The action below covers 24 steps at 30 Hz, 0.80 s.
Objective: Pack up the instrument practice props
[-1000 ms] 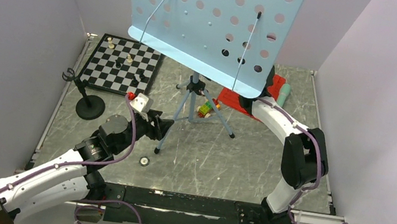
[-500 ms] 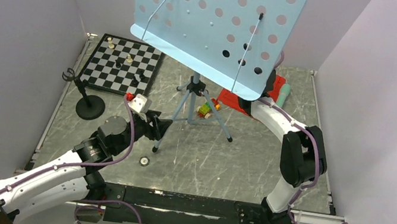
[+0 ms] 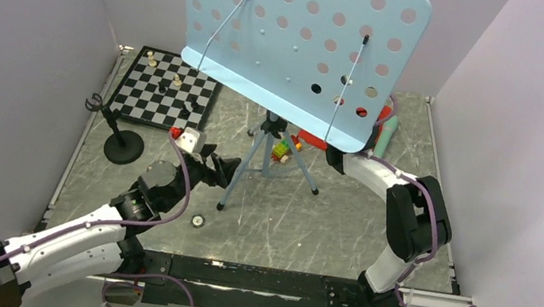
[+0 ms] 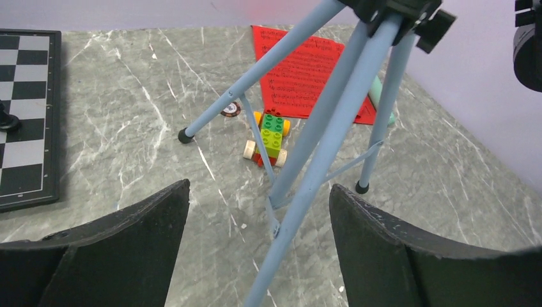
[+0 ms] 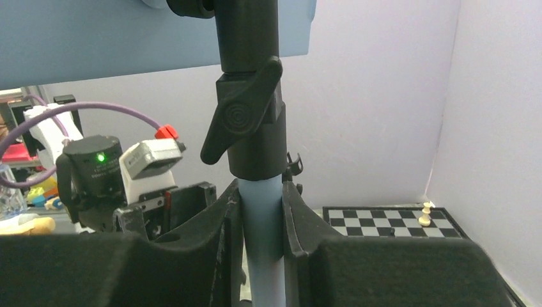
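Left gripper [image 4: 259, 188] at 7 o'clock of table [image 3: 307, 225]: jaws spread wide, holding nothing, straddling near tripod leg [image 4: 319, 147]; contact with it unclear. Mic stand [image 3: 121, 146] upright at 9 o'clock, apart from arms. Music stand [image 3: 296, 34] at table centre, desk tilted. Right gripper [image 5: 262, 192] pinched tight on stand's pole [image 5: 263, 256], just below black clamp knob. Block toy [image 4: 271, 131] between tripod legs. Red pages [image 4: 307, 70] flat at 1 o'clock. Microphone [image 3: 389, 128] at their right edge. Chessboard [image 3: 167, 92] at 11 o'clock.
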{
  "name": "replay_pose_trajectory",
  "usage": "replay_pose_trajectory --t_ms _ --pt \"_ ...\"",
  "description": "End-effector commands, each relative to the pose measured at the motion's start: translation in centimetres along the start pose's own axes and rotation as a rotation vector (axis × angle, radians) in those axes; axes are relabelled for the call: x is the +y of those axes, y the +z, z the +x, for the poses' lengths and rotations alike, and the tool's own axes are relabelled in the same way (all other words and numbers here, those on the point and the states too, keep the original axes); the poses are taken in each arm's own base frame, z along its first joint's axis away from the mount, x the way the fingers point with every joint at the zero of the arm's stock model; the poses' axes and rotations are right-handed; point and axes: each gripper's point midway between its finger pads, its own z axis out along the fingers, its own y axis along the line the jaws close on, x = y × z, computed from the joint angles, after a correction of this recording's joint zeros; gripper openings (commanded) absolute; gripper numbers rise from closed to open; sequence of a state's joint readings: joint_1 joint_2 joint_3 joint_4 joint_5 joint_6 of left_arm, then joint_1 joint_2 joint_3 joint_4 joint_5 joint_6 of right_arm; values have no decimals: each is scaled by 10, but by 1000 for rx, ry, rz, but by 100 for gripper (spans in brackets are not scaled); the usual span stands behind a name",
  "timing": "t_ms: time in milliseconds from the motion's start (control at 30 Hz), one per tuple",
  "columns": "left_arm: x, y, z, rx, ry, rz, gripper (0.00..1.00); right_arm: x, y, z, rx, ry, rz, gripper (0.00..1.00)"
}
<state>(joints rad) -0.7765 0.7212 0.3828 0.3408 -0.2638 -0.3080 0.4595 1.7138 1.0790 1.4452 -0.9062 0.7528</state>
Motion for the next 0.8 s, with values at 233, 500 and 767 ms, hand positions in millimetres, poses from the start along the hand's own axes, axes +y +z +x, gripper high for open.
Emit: replay_pose_trajectory --t_ms 233,500,767 --pt "-33 7 -27 -238 -39 211 84 8 -64 100 179 374 95 0" --pt "-66 13 -38 -313 12 382 89 25 -85 112 217 403 133 0" --pt "-101 29 -28 -273 22 557 99 52 -108 110 213 428 159 0"
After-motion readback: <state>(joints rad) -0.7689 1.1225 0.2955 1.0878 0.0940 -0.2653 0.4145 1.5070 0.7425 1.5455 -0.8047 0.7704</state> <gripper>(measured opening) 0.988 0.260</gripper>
